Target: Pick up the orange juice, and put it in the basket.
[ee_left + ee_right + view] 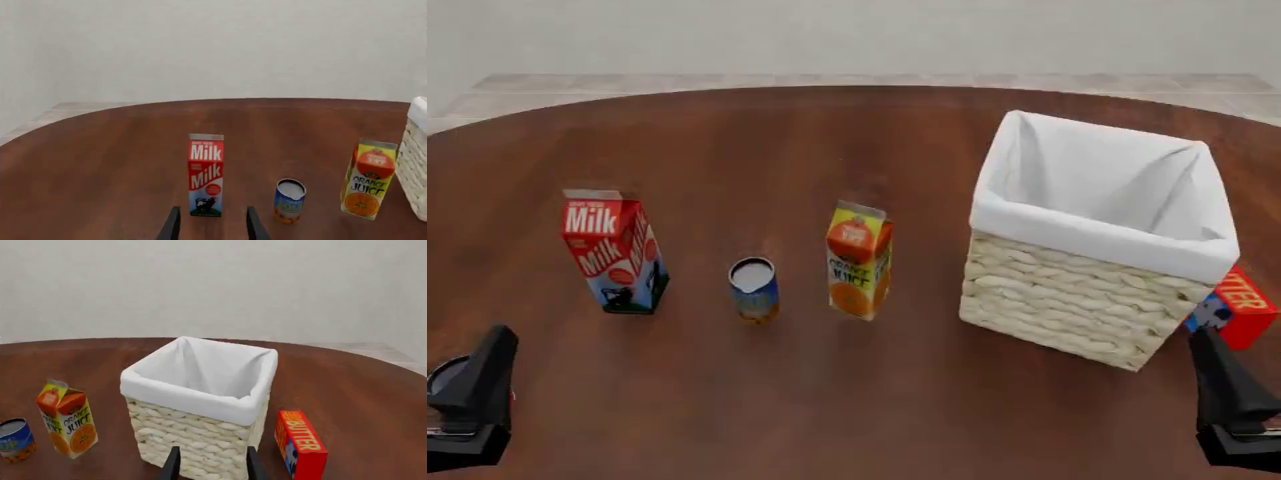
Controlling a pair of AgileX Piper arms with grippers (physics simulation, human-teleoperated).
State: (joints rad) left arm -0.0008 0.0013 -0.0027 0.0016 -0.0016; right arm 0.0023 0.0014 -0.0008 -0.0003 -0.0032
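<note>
Table (827, 140): round, dark reddish-brown wood; carried everything listed below.
Orange juice (860, 260): stood upright on the table near the middle of the front view, between the can and the basket, touching neither. Yellow and orange, gable top, an orange-fruit picture low on its face. Also seen in the left wrist view (369, 178) and the right wrist view (67, 418). No gripper was on it.
Basket (1094, 300): pale woven wicker, white cloth lining folded over the rim, open side up. Sat to the right of the orange juice with a clear gap between them. Nothing could be seen inside it in the front or right wrist view (193, 440).
Blue can (754, 289): upright, just left of the orange juice, apart from it.
Milk carton (614, 251): red and white, upright, left of the can, well apart from the orange juice.
Butter box (1232, 305): red, lettered "BUTTER", at the basket's right rear, partly hidden behind it in the front view.
Left gripper (210, 224): low at the near left edge of the table, pointed at the milk carton; fingers apart, nothing between them.
Right gripper (210, 464): low at the near right edge, facing the basket; fingers apart, nothing held.
</note>
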